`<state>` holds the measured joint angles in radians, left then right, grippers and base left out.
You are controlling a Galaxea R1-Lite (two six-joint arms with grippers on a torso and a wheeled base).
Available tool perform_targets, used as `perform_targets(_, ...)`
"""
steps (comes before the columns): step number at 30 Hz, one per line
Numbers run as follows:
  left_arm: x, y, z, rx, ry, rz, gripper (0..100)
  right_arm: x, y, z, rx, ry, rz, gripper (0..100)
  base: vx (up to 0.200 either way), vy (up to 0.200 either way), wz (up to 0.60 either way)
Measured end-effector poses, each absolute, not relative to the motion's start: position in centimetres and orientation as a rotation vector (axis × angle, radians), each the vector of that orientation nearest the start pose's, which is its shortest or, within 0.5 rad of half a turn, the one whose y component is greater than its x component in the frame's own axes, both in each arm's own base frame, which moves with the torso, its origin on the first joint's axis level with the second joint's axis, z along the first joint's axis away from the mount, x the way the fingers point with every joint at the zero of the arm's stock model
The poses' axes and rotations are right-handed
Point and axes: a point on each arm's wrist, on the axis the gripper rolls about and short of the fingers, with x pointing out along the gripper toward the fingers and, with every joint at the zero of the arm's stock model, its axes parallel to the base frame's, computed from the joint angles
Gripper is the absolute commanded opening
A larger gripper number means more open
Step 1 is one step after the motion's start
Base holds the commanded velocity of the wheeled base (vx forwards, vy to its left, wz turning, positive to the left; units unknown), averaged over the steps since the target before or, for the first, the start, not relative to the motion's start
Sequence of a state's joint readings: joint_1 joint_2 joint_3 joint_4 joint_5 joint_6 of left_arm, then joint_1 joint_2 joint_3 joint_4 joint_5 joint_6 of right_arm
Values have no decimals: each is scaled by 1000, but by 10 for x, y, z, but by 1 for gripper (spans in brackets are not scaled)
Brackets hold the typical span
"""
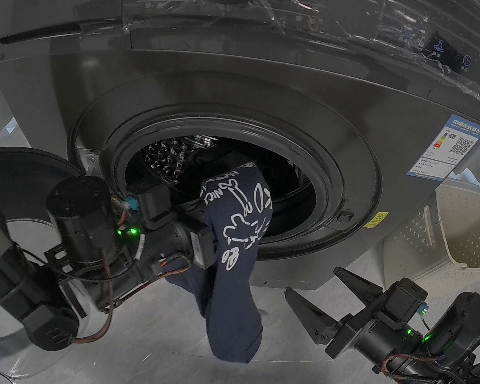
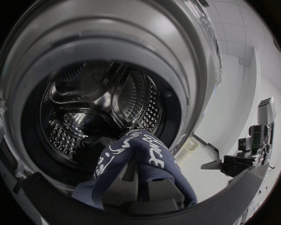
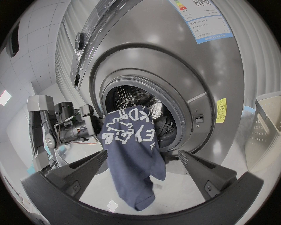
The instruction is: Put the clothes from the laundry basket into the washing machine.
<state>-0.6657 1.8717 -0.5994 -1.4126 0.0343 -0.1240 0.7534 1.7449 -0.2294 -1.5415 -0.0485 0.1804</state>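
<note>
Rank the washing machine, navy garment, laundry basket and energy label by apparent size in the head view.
1. washing machine
2. navy garment and laundry basket, too alike to rank
3. energy label

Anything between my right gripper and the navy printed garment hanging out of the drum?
Nothing. In the head view, only bare grey floor separates the open right gripper from the navy printed garment.

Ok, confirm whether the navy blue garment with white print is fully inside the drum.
No, the navy printed garment hangs out over the grey washing machine's door rim.
</note>
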Motion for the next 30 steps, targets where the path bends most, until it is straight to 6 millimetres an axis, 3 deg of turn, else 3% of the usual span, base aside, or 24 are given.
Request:
perform_targets(9, 294, -218, 154, -202, -175, -539, 0, 175, 164, 128, 183, 41, 710, 100, 0, 0, 0)
perform_targets(20, 363, -235, 141, -206, -216, -451, 0, 174, 165, 128, 185, 42, 715, 100, 0, 0, 0)
perform_targets(30, 421, -247, 166, -217, -268, -394, 0, 173, 166, 127, 188, 45, 719, 100, 0, 0, 0)
